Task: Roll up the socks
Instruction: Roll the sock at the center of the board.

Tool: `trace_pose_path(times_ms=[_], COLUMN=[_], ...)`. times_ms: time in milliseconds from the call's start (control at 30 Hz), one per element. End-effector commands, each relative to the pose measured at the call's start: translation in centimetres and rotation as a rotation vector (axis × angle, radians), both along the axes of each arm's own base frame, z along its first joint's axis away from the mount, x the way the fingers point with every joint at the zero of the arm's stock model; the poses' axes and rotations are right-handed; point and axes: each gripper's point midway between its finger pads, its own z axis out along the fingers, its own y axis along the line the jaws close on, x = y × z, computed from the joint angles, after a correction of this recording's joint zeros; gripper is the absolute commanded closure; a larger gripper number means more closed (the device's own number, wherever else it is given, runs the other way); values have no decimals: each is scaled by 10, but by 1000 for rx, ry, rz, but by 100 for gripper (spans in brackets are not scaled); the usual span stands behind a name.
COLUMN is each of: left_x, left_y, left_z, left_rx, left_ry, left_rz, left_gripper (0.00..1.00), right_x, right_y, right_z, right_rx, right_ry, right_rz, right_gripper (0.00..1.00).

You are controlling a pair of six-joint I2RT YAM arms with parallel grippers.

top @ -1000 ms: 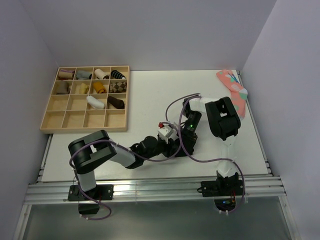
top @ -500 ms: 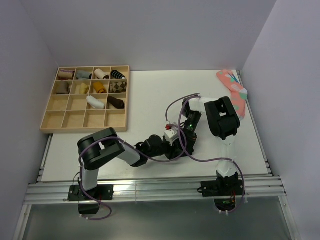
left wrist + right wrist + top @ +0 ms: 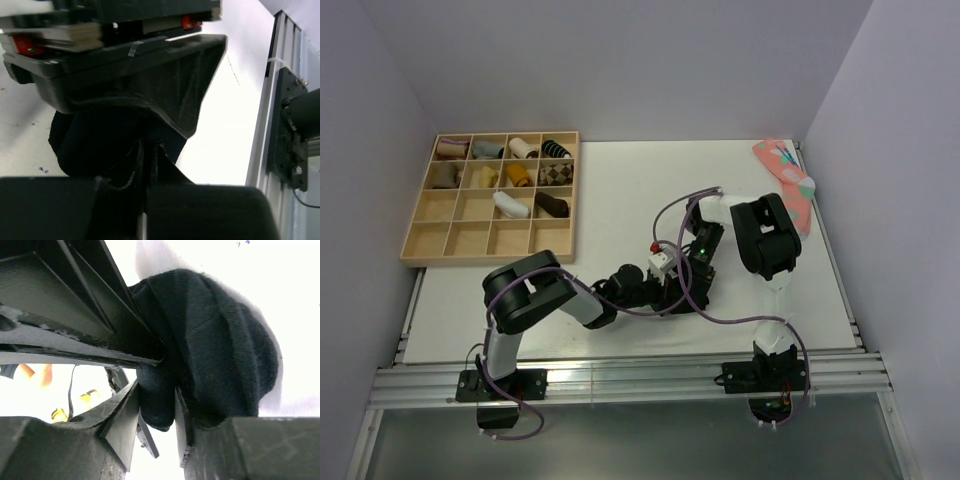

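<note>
Pinching the sock in both my left gripper and right gripper: roll looks mostly formed, with tuck and release left.

Pale lilac walls close around a white table; a metal rail runs along its near edge.

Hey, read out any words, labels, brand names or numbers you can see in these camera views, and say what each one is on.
No text can be read in any view.
The tiny dark marks on the table beside the black sock are too small to read.
The wooden tray and the pink spotted sock show no labels.
</note>
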Motion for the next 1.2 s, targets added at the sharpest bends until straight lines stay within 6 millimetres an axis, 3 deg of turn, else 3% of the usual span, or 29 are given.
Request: trace_pose_path(times_ms=[0, 233, 400, 533, 733, 767, 1167], left_x=[-3, -7, -9, -8, -1, -2, -9], left_y=[9, 16, 20, 22, 27, 27, 31], left_z=[-38, -66, -74, -79, -79, -78, -86], left_rx=[109, 196, 246, 264, 235, 234, 276], left_ry=[108, 252, 318, 389, 566, 586, 828], left_rz=[19, 70, 97, 105, 134, 125, 82], left_gripper=[100, 100, 100, 100, 100, 100, 100], right_x=[23, 48, 80, 90, 89, 81, 48], right_y=[2, 3, -7, -13, -31, -33, -30], right_z=[-14, 0, 21, 40, 42, 37, 55], right_rx=[33, 71, 134, 196, 220, 222, 386], right_ry=[-156, -278, -441, -512, -701, -700, -938], right_rz=[2, -132, -258, -301, -230, -222, -67], right_gripper=[59, 53, 48, 48, 47, 47, 40])
